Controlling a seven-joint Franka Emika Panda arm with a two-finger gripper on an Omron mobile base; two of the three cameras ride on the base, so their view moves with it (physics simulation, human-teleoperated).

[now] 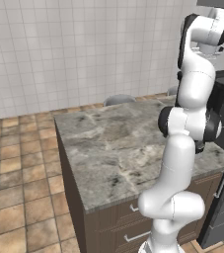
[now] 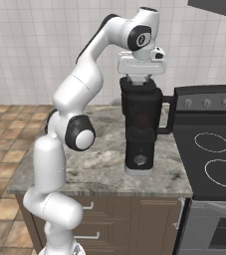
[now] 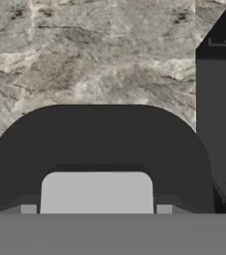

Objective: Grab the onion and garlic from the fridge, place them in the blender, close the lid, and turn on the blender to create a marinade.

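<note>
Black and tall with a dark see-through jar, the blender [image 2: 141,129] stands on our mottled grey stone desk [image 2: 99,164], just beside the black glass cooktop [image 2: 211,159], and our pincer [image 2: 138,78] sits right on top of it, pointing straight down. In the hand view we're looking down on the flat black rounded-square lid [image 3: 99,144] with its light grey square knob [image 3: 97,191] sitting between the finger tips, the pincer set narrowly around that knob; whether it's actually squeezing or just hovering there we can't tell. Through the jar wall there's a faint reddish blob, maybe the onion, but it's too murky to call, and the garlic we can't make out at all. So our guess is the fetching is done and we're in the lid step, with the cap on or nearly on the jar. What's left by our reckoning: let go, drop down to the round front button [image 2: 140,160] on the base, and press it.
</note>
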